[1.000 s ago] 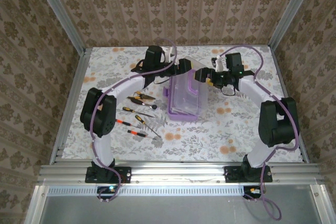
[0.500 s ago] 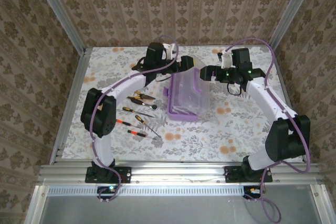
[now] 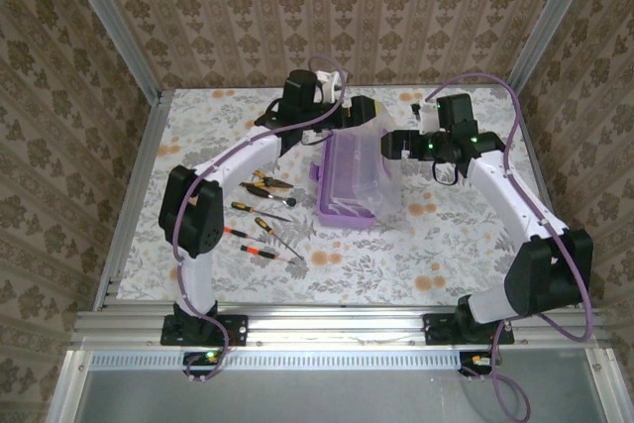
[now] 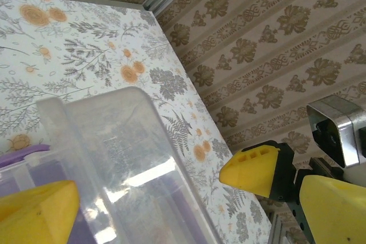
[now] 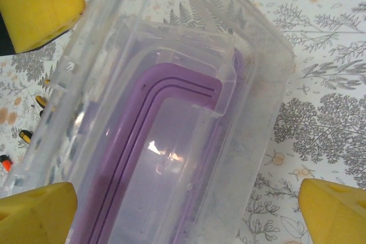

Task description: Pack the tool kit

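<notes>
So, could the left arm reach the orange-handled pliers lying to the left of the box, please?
Probably yes. The pliers lie uncovered on the table, on that arm's side of the box, and the left gripper is open; it would only need to draw back from the raised lid.

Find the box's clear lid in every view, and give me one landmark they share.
Top external: clear lid at table centre, above the purple box.
Left wrist: clear lid lower centre, running off the bottom edge.
Right wrist: clear lid across the middle, purple showing through.
Shared landmark: floral tablecloth.
</notes>
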Robot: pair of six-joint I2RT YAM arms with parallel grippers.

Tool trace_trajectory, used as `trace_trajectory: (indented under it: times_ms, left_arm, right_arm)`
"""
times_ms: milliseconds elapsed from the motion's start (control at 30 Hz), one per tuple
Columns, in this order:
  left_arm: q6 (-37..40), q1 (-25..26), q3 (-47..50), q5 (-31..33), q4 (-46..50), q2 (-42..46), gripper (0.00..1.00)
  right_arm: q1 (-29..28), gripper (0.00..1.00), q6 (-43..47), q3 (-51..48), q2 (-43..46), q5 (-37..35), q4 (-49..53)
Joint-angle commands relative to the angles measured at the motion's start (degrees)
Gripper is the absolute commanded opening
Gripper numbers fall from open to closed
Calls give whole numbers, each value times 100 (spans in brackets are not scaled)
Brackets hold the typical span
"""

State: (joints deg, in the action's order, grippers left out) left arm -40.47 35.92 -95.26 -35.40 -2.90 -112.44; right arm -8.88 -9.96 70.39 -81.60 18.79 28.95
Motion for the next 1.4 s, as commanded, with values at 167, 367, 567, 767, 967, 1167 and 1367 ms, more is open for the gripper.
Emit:
trace_trajectory:
  times_ms: [167, 367, 567, 767, 967, 1167, 1367]
  left_arm:
    - [138, 191, -412, -108, 203, -276, 100]
    - [118, 205, -247, -81, 150, -242, 100]
    - [143, 187, -230, -101, 137, -242, 100]
    - [109, 174, -299, -108, 90, -302, 100]
    - [87, 159, -305, -108, 45, -312, 100]
    - [59, 143, -298, -291, -15, -321, 100]
    - [48, 138, -293, -302, -40, -323, 100]
  right_arm:
    - [113, 100, 107, -269, 455, 37, 16]
    - [93, 100, 73, -272, 401, 300, -125]
    - [-187, 100, 224, -99, 312, 242, -31]
    - [-759, 100, 564, -102, 552, -391, -17]
    - [-1321, 100, 874, -315, 1053, -1403, 148]
    - [-2255, 100, 1100, -663, 1375, -2702, 251]
    - [-3041, 100, 1086, -1194, 1640, -3801, 4]
